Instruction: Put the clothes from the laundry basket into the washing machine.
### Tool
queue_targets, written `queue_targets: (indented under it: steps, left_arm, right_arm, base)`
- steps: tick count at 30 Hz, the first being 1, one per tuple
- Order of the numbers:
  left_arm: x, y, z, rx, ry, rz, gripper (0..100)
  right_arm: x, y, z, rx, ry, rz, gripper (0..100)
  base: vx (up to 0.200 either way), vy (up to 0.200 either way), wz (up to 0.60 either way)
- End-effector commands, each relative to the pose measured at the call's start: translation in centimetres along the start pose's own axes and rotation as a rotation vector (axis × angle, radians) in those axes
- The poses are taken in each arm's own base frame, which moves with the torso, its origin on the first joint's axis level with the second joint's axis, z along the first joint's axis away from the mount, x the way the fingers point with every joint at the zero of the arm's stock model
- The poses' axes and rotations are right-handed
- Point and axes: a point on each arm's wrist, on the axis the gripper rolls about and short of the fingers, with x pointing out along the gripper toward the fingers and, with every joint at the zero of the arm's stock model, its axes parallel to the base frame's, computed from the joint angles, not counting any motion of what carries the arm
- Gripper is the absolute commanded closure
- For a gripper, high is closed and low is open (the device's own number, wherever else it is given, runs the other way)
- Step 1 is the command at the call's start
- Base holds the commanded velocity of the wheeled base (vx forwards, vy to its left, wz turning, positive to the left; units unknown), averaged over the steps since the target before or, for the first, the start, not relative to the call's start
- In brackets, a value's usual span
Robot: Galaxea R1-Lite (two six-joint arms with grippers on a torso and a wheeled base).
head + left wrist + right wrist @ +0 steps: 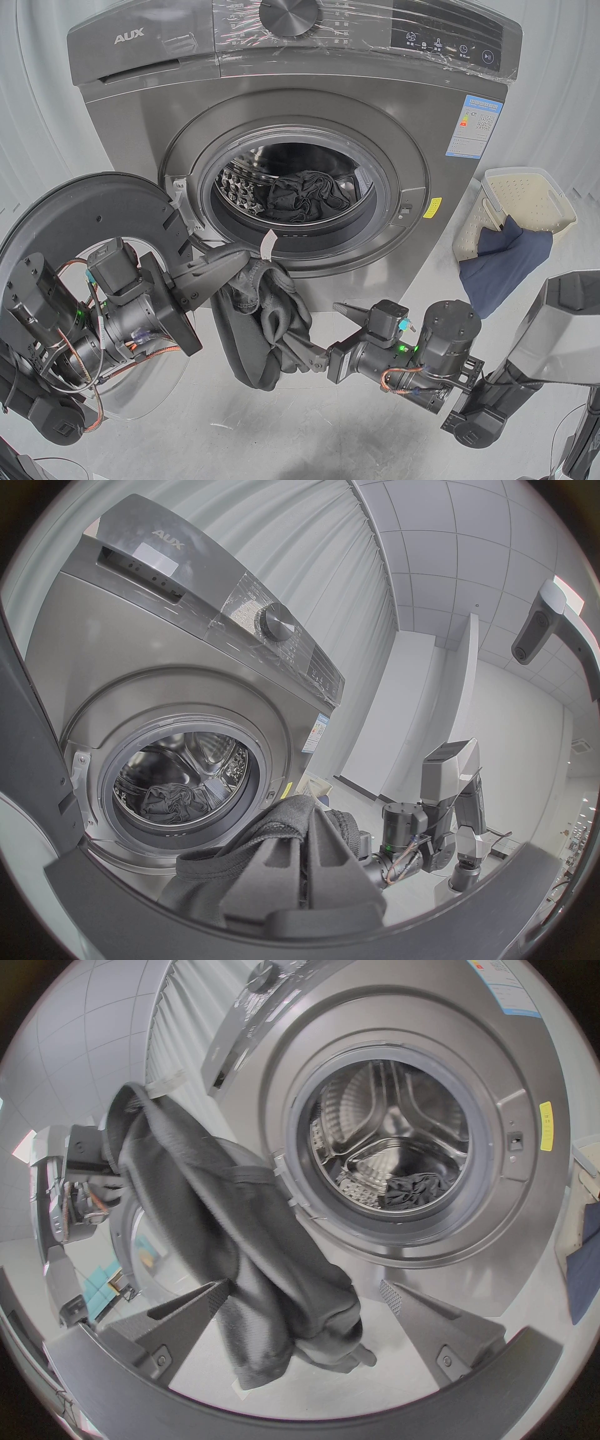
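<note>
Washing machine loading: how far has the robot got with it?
One dark garment already lies in the washing machine drum. The left claw is shut on a grey garment hanging in front of the opening; the right claw is open around its lower part. A blue garment draped over the laundry basket is left.

You can count one washing machine (300,94), one laundry basket (475,219) and three clothes: a black cloth (303,197), a grey cloth (262,325), a blue cloth (506,262).
</note>
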Motion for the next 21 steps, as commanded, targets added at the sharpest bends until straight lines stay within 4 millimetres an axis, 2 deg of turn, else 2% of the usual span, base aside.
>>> queue_targets:
  steps: [1,4,12,21]
  left_arm:
    - [0.0,0.0,0.0,0.0,-0.001,0.0,100]
    - [0.0,0.0,0.0,0.0,-0.001,0.0,100]
    - [-0.1,0.0,-0.1,-0.002,0.003,0.001,100]
    - [0.0,0.0,-0.1,-0.002,0.004,-0.002,100]
  right_arm:
    - [0.5,-1.4,0.1,0.001,-0.013,-0.041,0]
    - [0.3,-1.9,0.8,0.001,-0.033,-0.051,0]
    - [-0.4,-1.5,3.0,0.0,-0.096,-0.036,0]
    - [-0.4,-1.4,3.7,-0.002,-0.12,-0.032,0]
  base:
    - [0.0,0.0,0.0]
    - [0.0,0.0,0.0]
    - [0.0,0.0,0.0]
    - [0.0,0.0,0.0]
